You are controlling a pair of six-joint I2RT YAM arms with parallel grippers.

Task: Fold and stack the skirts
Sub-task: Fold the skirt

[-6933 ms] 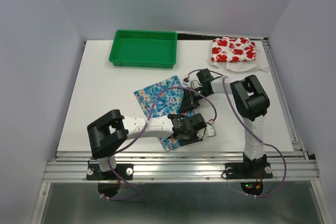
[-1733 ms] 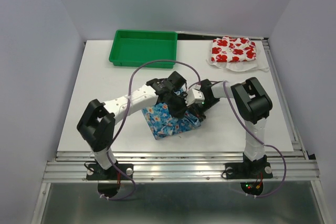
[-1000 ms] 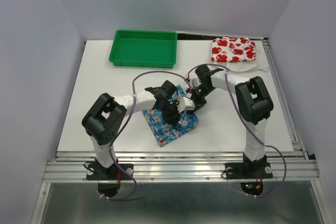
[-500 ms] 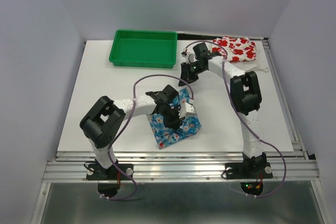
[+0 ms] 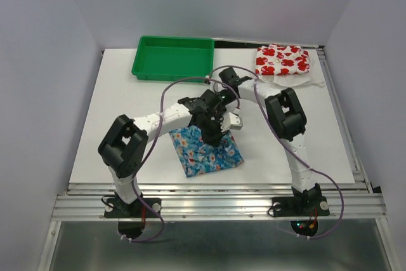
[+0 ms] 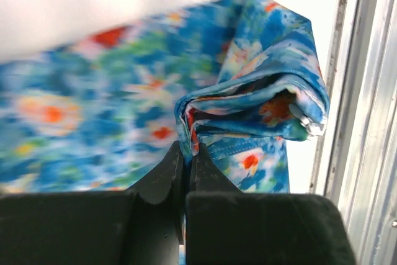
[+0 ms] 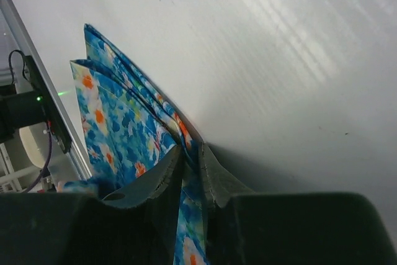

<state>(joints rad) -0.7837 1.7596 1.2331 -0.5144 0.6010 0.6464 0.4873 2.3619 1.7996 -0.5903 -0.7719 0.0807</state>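
- The green tray [image 5: 172,78] sits at the far left of the white surface [image 5: 127,131], well apart from both garments.
- The left claw [image 6: 188,153] reaches in over the middle of the surface. Its fingers are pressed together on an edge of the blue skirt [image 5: 206,152], and the cloth bunches into a thick fold just beyond the tips.
- The blue skirt, with small white and orange flowers, lies near the front middle of the surface as a roughly folded, layered patch. Its upper part rises toward the two claws.
- The right claw [image 7: 191,152] comes in from the far side, close to the left one. Its fingers are clamped on a fold of the same blue skirt, with stacked layers of cloth showing beside them.
- The white skirt with red flowers [image 5: 282,60] rests folded at the far right corner, well apart from both claws.
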